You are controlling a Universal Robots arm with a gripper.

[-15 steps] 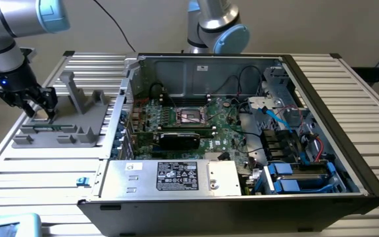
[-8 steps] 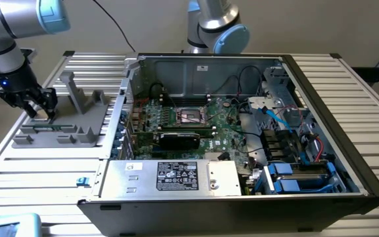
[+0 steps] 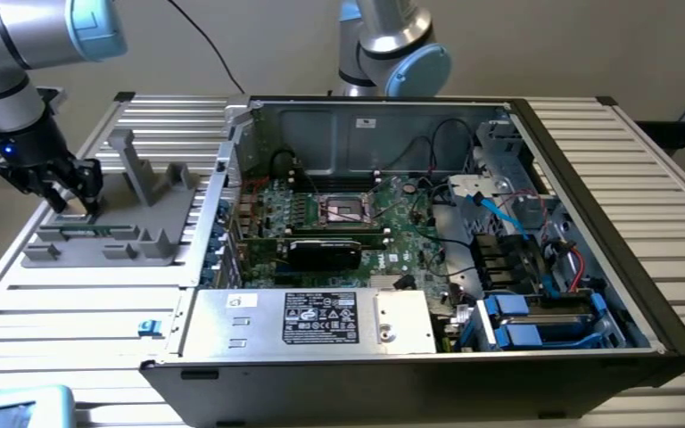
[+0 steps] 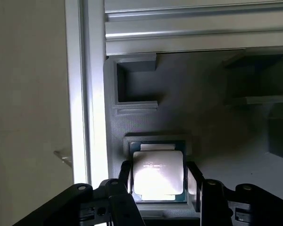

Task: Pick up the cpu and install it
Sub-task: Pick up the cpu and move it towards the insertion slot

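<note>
**Wrist view.** The black two-fingered gripper (image 4: 159,172) is seen from just above. Its jaws are spread moderately wide and stand astride the small square cpu (image 4: 158,178), one finger close beside each of two opposite edges. No grip is made out. The cpu lies flat in a shallow recess of the grey moulded plastic fixture (image 4: 179,103). Its silver-beige metal lid is brightly lit and framed by a dark green border. Faint printed lines are noted on the lid, but they cannot be read. Empty rectangular pockets are seen further along the fixture.

**Exterior view.** The gripper (image 3: 71,198) is lowered onto the fixture (image 3: 117,241) at the exterior view's left. The fixture rests on the ribbed aluminium table (image 3: 69,312). Just beside it lies the open black computer case (image 3: 628,267). A black-labelled silver power supply (image 3: 318,318) sits nearest, and its print is illegible. Beyond it, the dark metal-framed socket (image 3: 345,210) is seen on the green board. A second grey and blue robot arm (image 3: 396,45) stands behind the case.
</note>
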